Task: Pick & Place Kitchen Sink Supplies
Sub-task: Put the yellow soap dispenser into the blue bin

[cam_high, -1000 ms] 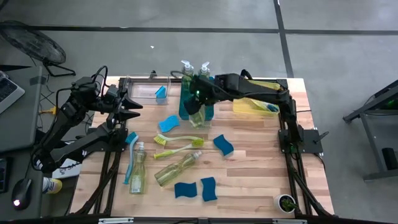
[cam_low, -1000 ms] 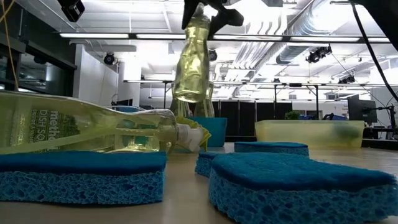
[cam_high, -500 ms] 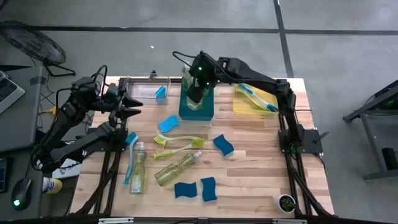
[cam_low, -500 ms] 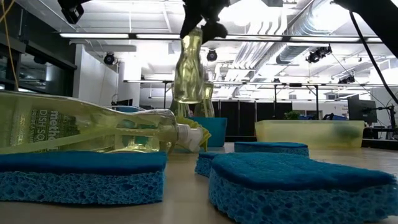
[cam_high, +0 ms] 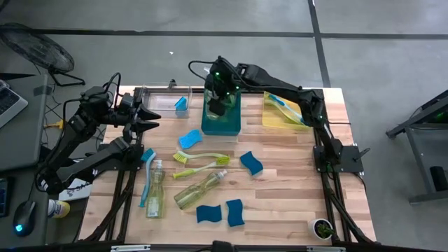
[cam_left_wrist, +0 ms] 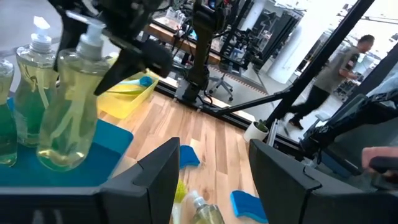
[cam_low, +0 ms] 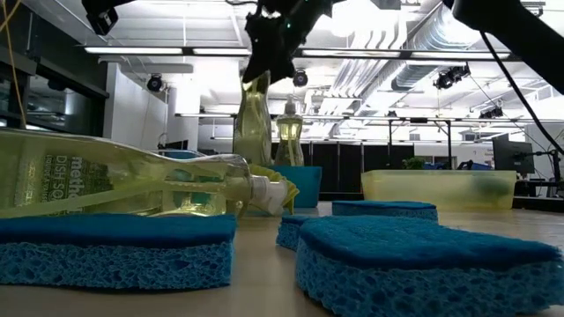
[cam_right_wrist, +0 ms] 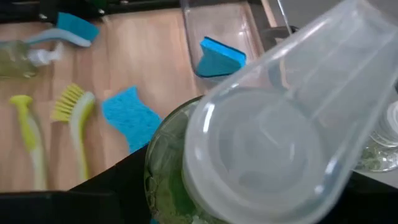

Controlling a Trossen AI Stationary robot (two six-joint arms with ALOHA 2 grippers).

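My right gripper [cam_high: 219,102] hangs over the teal bin [cam_high: 232,126] at the table's far middle, shut on a clear pump bottle of yellow-green soap [cam_low: 253,119]. The bottle [cam_left_wrist: 65,115] reaches down inside the bin beside two other soap bottles [cam_left_wrist: 28,93] that stand upright in it. Its bottom is hidden. My left gripper [cam_high: 148,120] waits open above the table's left side, with nothing between its fingers [cam_left_wrist: 155,177]. My right gripper pinches the soap bottle's neck [cam_left_wrist: 79,57], just under the pump head [cam_right_wrist: 267,143], between its two fingers [cam_left_wrist: 127,59]. They come slanting down from the table's right. The bottle hangs nearly upright below them, its body inside the teal bin. Whether its bottom rests there is hidden.
Two soap bottles [cam_high: 199,189] [cam_high: 154,197] lie on the near table among lime-green brushes [cam_high: 199,162], a blue brush [cam_high: 146,175] and blue sponges [cam_high: 252,163] [cam_high: 189,138] [cam_high: 220,213]. A clear bin [cam_high: 159,102] holds a sponge. The yellow bin [cam_high: 285,112] holds a brush. A person [cam_left_wrist: 339,68] stands beyond the table.
My right gripper has moved toward the table's far edge and a little left over the teal bin, sinking and rolling its wrist. The soap bottle it holds has come from hanging high in front of the bin down among the standing bottles, turning more upright.
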